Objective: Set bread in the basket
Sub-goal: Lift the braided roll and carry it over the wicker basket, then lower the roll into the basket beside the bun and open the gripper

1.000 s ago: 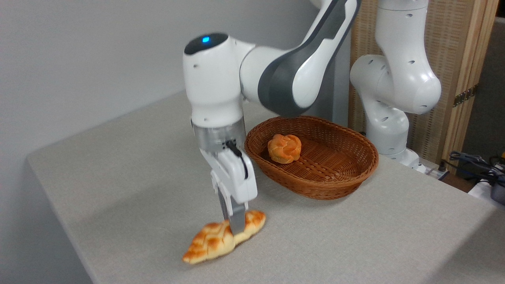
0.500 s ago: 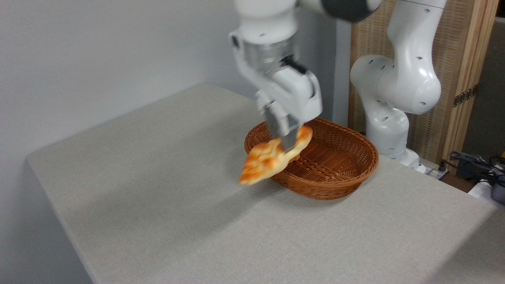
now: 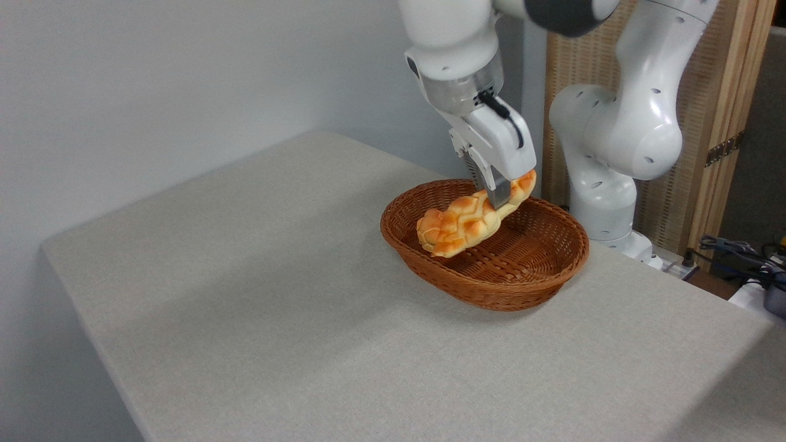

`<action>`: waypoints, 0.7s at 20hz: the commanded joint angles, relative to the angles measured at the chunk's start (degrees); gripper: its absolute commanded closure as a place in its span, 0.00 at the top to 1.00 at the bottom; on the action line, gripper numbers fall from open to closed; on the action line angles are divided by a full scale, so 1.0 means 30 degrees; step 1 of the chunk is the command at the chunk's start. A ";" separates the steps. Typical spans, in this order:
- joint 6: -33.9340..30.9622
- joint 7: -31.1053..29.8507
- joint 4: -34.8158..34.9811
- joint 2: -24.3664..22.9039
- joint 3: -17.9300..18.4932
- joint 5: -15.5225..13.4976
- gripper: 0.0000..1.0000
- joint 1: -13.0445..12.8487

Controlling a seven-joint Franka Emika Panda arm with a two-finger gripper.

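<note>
The bread (image 3: 473, 218), a long braided loaf with a golden-orange crust, hangs tilted over the basket (image 3: 522, 279), its upper end to the right and its lower end down inside the left half. My gripper (image 3: 496, 195) is shut on the loaf near its upper end, fingers pointing down. The basket is oval, reddish-brown wicker, and stands on the grey table near the arm's base. Whether the loaf's lower end touches the basket floor I cannot tell. The loaf hides part of the basket's inside.
The white arm base (image 3: 605, 202) stands right behind the basket. A wooden slatted screen (image 3: 706, 123) is at the back right, with cables (image 3: 737, 255) beyond the table's right edge. The table's left edge (image 3: 80, 331) drops off near the wall.
The loaf was lifted off the table at the front, carried up and to the right, and now hangs inside the basket's outline. The small round bun seen in the basket earlier is now partly hidden.
</note>
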State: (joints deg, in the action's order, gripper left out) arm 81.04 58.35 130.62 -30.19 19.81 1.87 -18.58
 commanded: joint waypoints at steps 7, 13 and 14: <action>0.0377 0.0121 0.1988 -0.0280 0.0896 0.1192 0.68 -0.2362; 0.0349 -0.0230 0.1959 -0.0221 0.1597 0.1136 1.00 -0.2304; 0.0349 -0.0405 0.1959 -0.0221 0.1947 0.0990 1.00 -0.2304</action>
State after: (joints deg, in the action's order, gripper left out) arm 81.53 58.23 136.63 -30.70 22.74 4.57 -24.57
